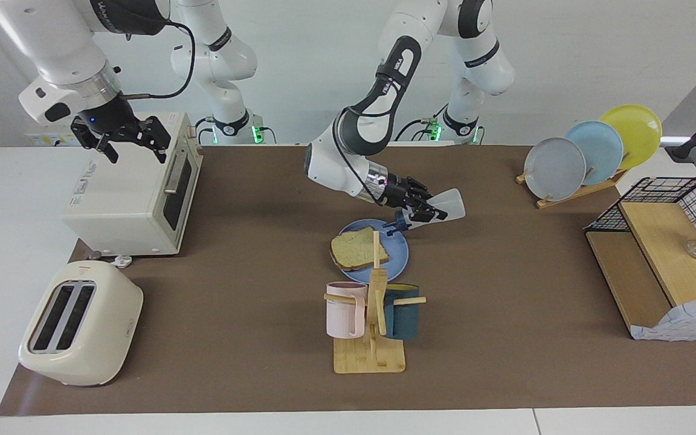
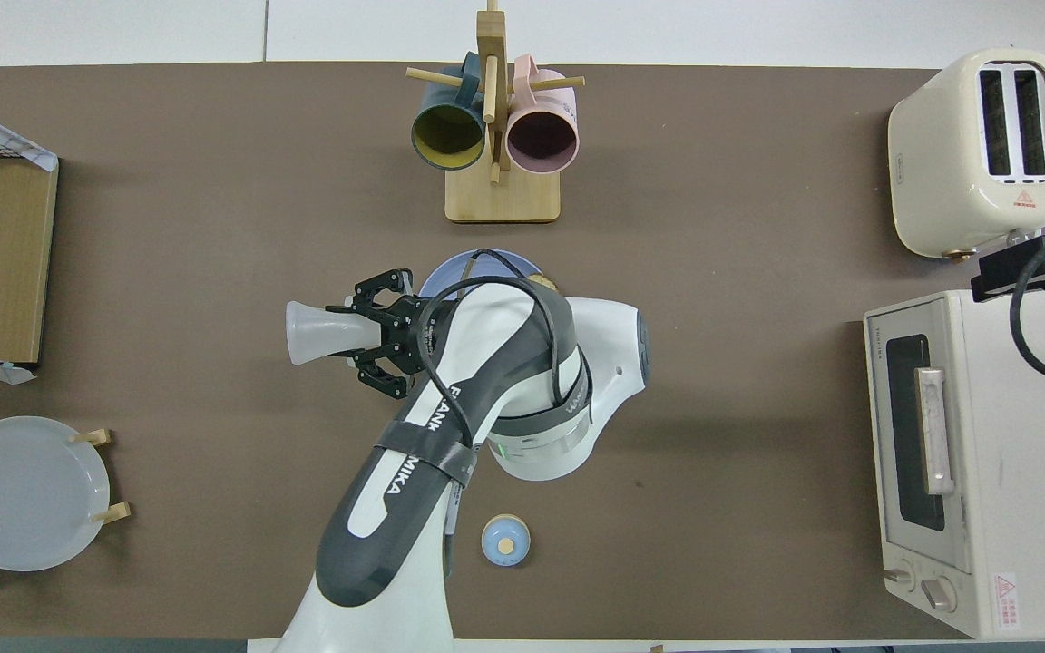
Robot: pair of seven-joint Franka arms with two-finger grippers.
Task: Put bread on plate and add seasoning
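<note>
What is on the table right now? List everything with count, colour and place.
bread: 1, tan-brown, on the plate
plate: 1, periwinkle, mid-table
seasoning: 1, white, navy cap, tilted over the plate's edge
mug rack: 1, wooden, pink and teal mugs
plate rack: 1, grey, light-blue, yellow plates, left arm's end
bell: 1, blue, nearest the robots
toaster: 1, cream, right arm's end
toaster oven: 1, cream, beside the toaster
wire shelf: 1, wood and black, left arm's end
left gripper: holds the seasoning
right gripper: open, waits over the toaster oven
</note>
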